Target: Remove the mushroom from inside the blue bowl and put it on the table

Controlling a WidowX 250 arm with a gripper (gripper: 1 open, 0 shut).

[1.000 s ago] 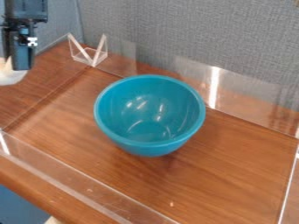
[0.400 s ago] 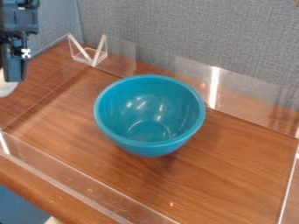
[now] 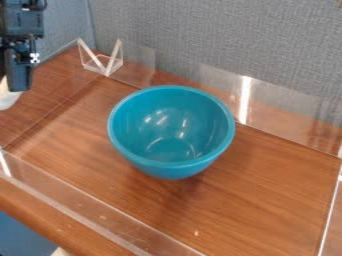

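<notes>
The blue bowl [image 3: 171, 130] stands upright in the middle of the table [image 3: 267, 200]. Its glossy inside shows only reflections, and no mushroom lies in it. My black gripper [image 3: 22, 78] hangs at the far left, well clear of the bowl, with the cream-white mushroom held in its fingers. The mushroom is at the frame's left edge, mostly cut off.
Low clear acrylic walls [image 3: 247, 95] border the tabletop, with a folded clear piece [image 3: 102, 60] at the back left corner. A grey textured wall rises behind. Bare wood surrounds the bowl on all sides.
The gripper has shifted slightly left and down. The cream-white mushroom in it now shows less and sits lower at the frame's edge. The bowl has not moved.
</notes>
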